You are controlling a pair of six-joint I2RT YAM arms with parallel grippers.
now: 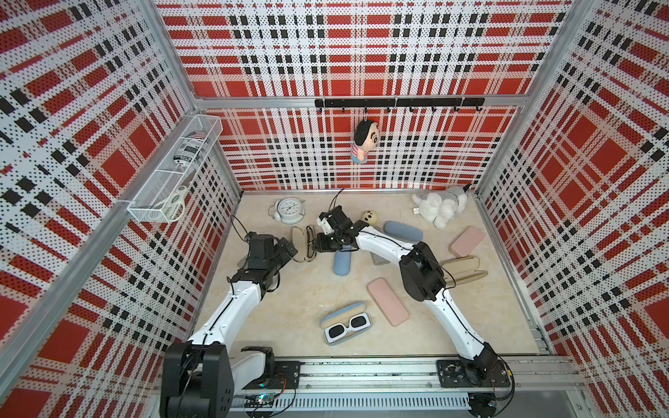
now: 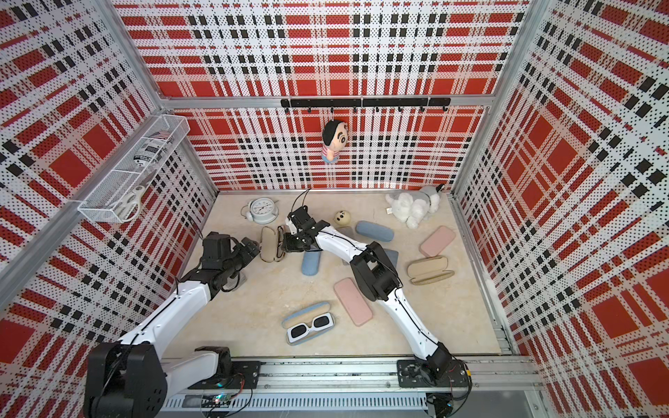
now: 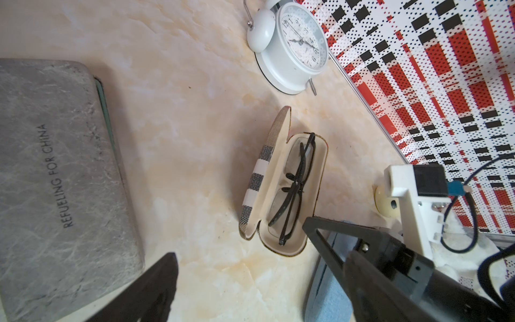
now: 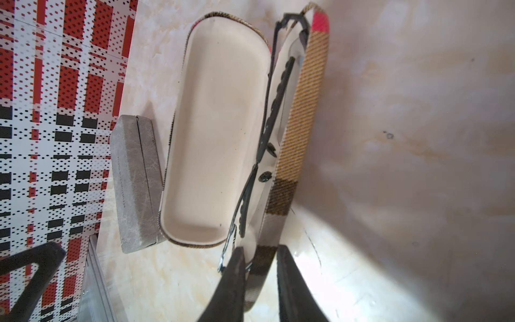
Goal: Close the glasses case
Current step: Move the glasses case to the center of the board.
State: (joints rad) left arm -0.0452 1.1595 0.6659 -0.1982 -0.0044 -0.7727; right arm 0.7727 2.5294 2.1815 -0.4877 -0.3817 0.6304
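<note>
The glasses case (image 1: 298, 241) (image 2: 268, 244), plaid outside and cream inside, lies open at the back left of the table. Black glasses (image 3: 295, 189) rest in one half; the other half (image 4: 217, 133) is empty. My right gripper (image 4: 259, 251) (image 1: 319, 244) (image 2: 288, 243) is closing on the end wall of the half with the glasses (image 4: 295, 125), one finger inside and one outside. My left gripper (image 3: 259, 256) (image 1: 287, 250) (image 2: 253, 249) hovers open just left of the case, holding nothing.
A grey closed case (image 3: 55, 172) (image 4: 136, 181) lies beside the plaid one, under my left arm. A white alarm clock (image 1: 288, 210) stands behind. A blue case (image 1: 342, 262) lies beneath my right wrist. Further right are pink cases (image 1: 387, 301), a beige open case (image 1: 461, 269) and sunglasses (image 1: 347, 324).
</note>
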